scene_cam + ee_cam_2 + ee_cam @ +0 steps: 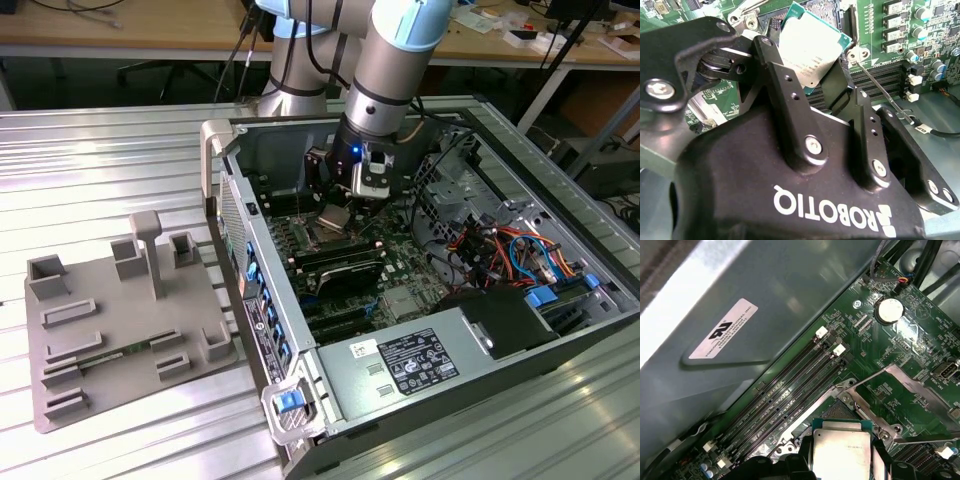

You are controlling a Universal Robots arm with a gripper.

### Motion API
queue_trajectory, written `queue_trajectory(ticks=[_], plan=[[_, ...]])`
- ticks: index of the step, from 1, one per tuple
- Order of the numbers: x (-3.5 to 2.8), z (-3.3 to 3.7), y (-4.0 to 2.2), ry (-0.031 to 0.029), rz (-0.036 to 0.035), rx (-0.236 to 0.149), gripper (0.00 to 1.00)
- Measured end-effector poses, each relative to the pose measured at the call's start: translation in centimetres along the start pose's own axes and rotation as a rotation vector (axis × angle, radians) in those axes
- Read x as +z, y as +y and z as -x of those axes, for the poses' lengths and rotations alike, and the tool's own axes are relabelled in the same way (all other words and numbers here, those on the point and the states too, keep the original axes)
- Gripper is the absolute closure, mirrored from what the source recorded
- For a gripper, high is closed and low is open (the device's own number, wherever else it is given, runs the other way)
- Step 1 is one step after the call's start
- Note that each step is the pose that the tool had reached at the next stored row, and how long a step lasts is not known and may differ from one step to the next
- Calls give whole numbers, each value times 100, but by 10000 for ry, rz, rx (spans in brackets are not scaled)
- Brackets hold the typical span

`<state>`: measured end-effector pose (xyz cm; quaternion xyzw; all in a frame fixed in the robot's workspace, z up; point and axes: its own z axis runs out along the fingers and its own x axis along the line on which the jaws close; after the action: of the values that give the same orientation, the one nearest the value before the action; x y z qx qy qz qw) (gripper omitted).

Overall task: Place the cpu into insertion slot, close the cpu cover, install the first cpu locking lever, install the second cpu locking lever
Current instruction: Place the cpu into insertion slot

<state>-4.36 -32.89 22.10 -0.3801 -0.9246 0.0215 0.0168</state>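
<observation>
Lying open on the ribbed metal bench [130, 160], the computer case [258, 300] had its power supply [410, 365] at the near end and a blue latch [289, 400] at the near corner. At the exterior view's left a grey fixture plate [120, 320] with raised holders sat on the bench beside the case, apart from it. Farther in, past the power supply, lay the green board [400, 265] with its long black RAM slots [340, 268]. Orange and blue cables [520, 255] ran at the exterior view's right.

Just beyond the RAM slots the hand [345, 205] reached down into the case, pinching the cpu [334, 219] by two opposite edges. In the second wrist view the black fingers [777, 75] pressed against the chip's sides, and it hung tilted and clear of the board. A thin wire lever [880, 85] slanted across the RAM slots near it. In the first wrist view the insertion slot [835, 412] showed its dark pin field just past the chip's far edge, uncovered. The cpu cover [920, 384] stood raised beside it, with green board visible through its cut-out. A coin battery [890, 310] sat farther along the board, near the grey case wall.

Above the hand rose the arm [385, 70], and a wooden bench [150, 35] crossed the far edge of the scene.
</observation>
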Motion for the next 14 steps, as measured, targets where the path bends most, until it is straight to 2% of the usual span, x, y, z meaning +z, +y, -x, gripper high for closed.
queue_trajectory(ticks=[14], plan=[[7, 0, 1, 8, 3, 146, 45]])
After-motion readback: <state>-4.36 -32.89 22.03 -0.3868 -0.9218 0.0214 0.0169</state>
